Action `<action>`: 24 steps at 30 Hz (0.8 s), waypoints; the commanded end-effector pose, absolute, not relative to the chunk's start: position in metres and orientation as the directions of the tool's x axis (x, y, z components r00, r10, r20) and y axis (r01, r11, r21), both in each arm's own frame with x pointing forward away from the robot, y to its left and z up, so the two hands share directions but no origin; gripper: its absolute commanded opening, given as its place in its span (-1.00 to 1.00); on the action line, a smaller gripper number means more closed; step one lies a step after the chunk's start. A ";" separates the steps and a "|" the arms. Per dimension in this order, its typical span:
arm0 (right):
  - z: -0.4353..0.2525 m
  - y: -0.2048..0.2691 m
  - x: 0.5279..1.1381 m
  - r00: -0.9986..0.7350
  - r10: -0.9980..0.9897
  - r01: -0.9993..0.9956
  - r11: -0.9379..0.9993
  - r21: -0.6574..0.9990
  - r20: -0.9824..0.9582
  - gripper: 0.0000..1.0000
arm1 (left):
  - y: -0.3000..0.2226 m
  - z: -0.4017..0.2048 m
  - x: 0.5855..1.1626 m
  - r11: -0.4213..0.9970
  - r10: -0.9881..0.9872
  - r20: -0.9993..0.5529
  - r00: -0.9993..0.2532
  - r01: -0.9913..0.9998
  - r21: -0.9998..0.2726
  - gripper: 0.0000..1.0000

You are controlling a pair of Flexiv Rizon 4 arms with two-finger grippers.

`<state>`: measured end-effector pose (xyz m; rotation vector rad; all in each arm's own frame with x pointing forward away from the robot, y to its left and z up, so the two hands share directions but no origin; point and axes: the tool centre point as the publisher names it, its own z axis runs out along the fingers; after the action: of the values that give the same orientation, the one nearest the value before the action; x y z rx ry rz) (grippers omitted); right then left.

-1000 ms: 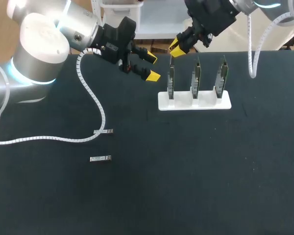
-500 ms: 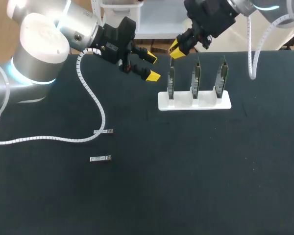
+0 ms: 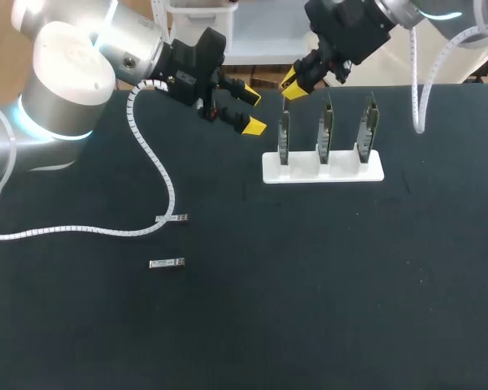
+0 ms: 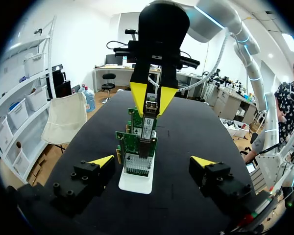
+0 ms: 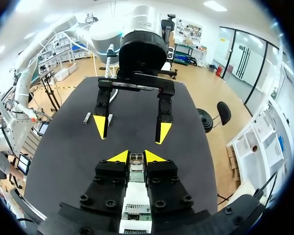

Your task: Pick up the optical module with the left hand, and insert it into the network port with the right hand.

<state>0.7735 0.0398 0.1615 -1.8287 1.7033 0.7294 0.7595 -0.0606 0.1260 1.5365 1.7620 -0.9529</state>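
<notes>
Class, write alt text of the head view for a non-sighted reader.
The right gripper holds a module at the leftmost of three cards in a rack. The left gripper hangs open nearby; two spare modules lie on the table.

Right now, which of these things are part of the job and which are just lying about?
In the job: optical module, gripped by right fingers; network cards in white stand; left fingers, open.
Lying about: two spare modules on the table; white cable.
</notes>
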 end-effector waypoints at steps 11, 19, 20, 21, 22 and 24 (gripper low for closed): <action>0.153 0.040 0.773 0.046 -0.719 -0.999 -0.052 -0.012 -0.694 -1.00 | -0.061 0.126 0.760 0.068 0.553 -0.821 -0.142 0.990 -0.125 1.00; 0.153 0.041 0.775 0.034 -0.719 -0.999 -0.031 -0.016 -0.694 1.00 | -0.061 0.126 0.760 0.068 0.553 -0.821 -0.142 0.990 -0.125 1.00; 0.154 0.041 0.776 0.032 -0.719 -0.999 -0.030 -0.016 -0.694 1.00 | -0.061 0.126 0.760 0.068 0.553 -0.821 -0.142 0.990 -0.125 1.00; 0.154 0.041 0.776 0.032 -0.719 -0.999 -0.029 -0.015 -0.695 1.00 | -0.061 0.126 0.760 0.068 0.553 -0.821 -0.142 0.990 -0.125 1.00; 0.154 0.041 0.776 0.032 -0.719 -0.999 -0.029 -0.016 -0.694 1.00 | -0.061 0.126 0.760 0.068 0.553 -0.821 -0.142 0.990 -0.125 1.00; 0.155 0.040 0.776 0.031 -0.718 -0.999 -0.026 -0.018 -0.695 1.00 | -0.061 0.126 0.760 0.068 0.553 -0.821 -0.142 0.990 -0.125 1.00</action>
<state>0.7783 0.0408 0.1541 -1.8031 1.7381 0.7146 0.7595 -0.0606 0.1260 1.5365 1.7620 -0.9528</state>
